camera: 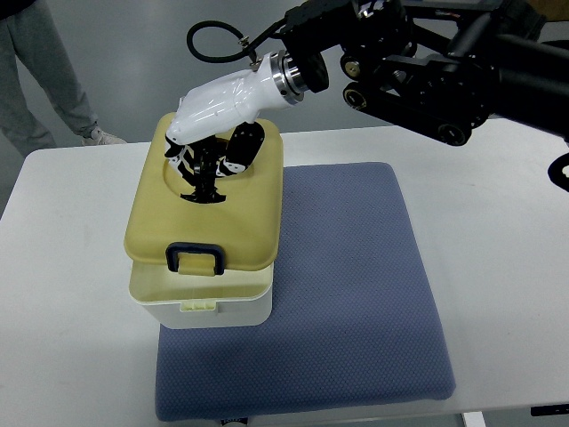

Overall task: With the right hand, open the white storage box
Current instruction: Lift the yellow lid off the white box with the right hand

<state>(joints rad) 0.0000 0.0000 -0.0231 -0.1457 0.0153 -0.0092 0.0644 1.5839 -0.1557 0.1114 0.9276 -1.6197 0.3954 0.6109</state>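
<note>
The white storage box (200,307) stands at the left edge of the blue mat. Its yellow lid (244,222) sits a little above and off the white base, with a gap showing at the front. A dark blue latch (196,258) hangs loose on the lid's front edge. My right hand (206,169), white with black fingers, reaches in from the upper right. It dips into the recess on top of the lid, and its fingers curl around the black handle there. The back of the lid is hidden behind the hand.
A blue padded mat (356,294) covers the middle of the white table (507,231). The black right arm (436,62) crosses the top of the view. A person's legs and shoe (53,89) stand beyond the table's far left corner.
</note>
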